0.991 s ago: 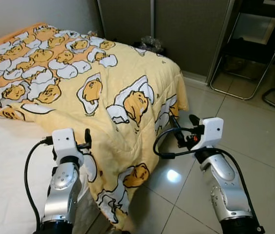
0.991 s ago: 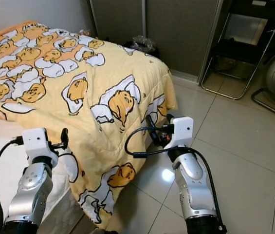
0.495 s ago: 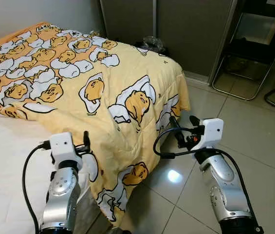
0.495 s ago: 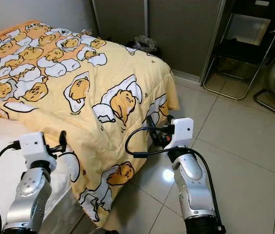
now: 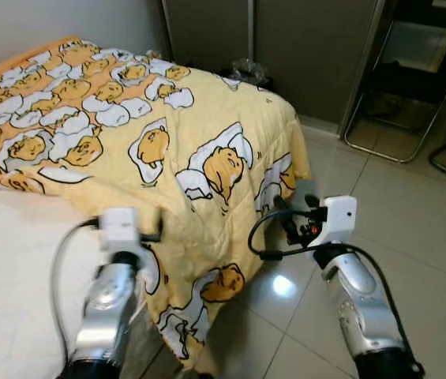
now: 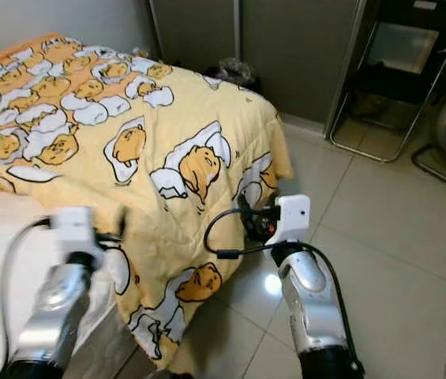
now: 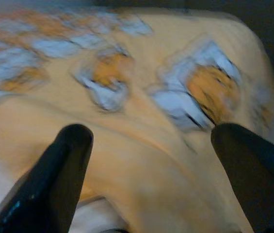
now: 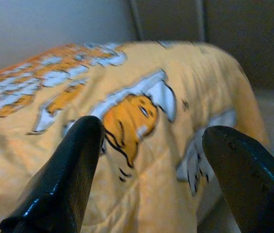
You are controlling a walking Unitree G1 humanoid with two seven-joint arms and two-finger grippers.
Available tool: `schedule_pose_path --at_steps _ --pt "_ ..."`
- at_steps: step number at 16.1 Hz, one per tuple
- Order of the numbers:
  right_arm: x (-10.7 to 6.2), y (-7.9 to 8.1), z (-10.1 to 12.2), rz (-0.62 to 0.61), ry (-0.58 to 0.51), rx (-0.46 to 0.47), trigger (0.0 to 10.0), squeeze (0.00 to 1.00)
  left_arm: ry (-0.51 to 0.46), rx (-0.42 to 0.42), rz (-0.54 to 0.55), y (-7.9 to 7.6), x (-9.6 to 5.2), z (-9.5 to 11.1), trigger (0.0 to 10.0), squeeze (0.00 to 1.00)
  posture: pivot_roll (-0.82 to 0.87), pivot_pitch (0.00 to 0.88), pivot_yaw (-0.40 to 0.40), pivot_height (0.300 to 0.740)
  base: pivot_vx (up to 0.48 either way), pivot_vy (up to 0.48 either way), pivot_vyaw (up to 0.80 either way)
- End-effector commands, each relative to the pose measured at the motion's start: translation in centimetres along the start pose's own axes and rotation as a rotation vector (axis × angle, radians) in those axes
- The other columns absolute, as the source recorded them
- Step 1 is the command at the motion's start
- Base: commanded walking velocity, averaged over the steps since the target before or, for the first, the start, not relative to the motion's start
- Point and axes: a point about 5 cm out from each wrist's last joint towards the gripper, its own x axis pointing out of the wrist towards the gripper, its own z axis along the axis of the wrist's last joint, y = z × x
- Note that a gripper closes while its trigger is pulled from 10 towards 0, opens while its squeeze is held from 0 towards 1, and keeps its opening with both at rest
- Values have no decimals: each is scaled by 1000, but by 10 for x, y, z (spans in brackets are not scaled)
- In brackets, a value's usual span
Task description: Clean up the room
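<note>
The left arm has pushed forward toward the bed since a second ago, now blurred. Left gripper (image 7: pixel 146 145), fingers spread wide and empty, is just at the yellow blanket (image 5: pixel 167 142), whose folded-back edge lies straight ahead on the white mattress (image 5: pixel 9 260). Right gripper (image 8: pixel 149 141), also parted and empty, faces the corner hanging toward the tiled floor (image 5: pixel 412 213). Blanket is rumpled, printed with cartoon eggs.
</note>
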Motion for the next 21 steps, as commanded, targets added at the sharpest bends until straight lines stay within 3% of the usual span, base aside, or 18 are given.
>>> schedule_pose_path --at_steps 1,2,4,6,7,9,10,11,15,18,21 --pt "-3 -16 -19 -107 98 52 10000 0 142 61 -135 -13 4 -23 10000 0 -172 0 133 740 0 0 0" --pt "-10 -35 -45 -222 238 106 10000 0 233 150 -213 -22 8 -40 10000 0 -174 0 132 740 0 0 0" --pt "-26 -50 -77 -296 420 105 10000 0 451 165 -305 -29 1 -77 10000 0 -173 0 135 740 0 0 0" --pt "-38 -53 -100 -318 565 120 10000 0 593 195 -272 -23 -12 -102 10000 0 -179 0 139 740 0 0 0" --pt "-44 -53 -110 -327 634 105 10000 0 689 140 -214 -18 -21 -115 10000 0 -194 0 147 740 0 0 0" --pt "-72 -58 -137 -413 819 123 10000 0 881 134 -160 -12 -49 -144 10000 0 -210 0 157 740 0 0 0" --pt "-83 -58 -146 -443 891 123 10000 0 942 159 -156 -9 -58 -152 10000 0 -210 0 157 740 0 0 0" --pt "-85 -58 -147 -434 915 78 10000 0 992 154 -157 -8 -64 -156 10000 0 -218 0 168 740 0 0 0" --pt "-80 -50 -148 -370 916 79 10000 0 982 93 -143 -12 -63 -156 10000 0 -216 0 162 740 0 0 0" --pt "-88 -47 -155 -372 950 86 10000 0 977 122 -147 -10 -61 -154 10000 0 -208 0 163 740 0 0 0" --pt "-85 -48 -153 -371 948 83 10000 0 969 128 -154 -11 -58 -152 10000 0 -203 0 157 740 0 0 0"
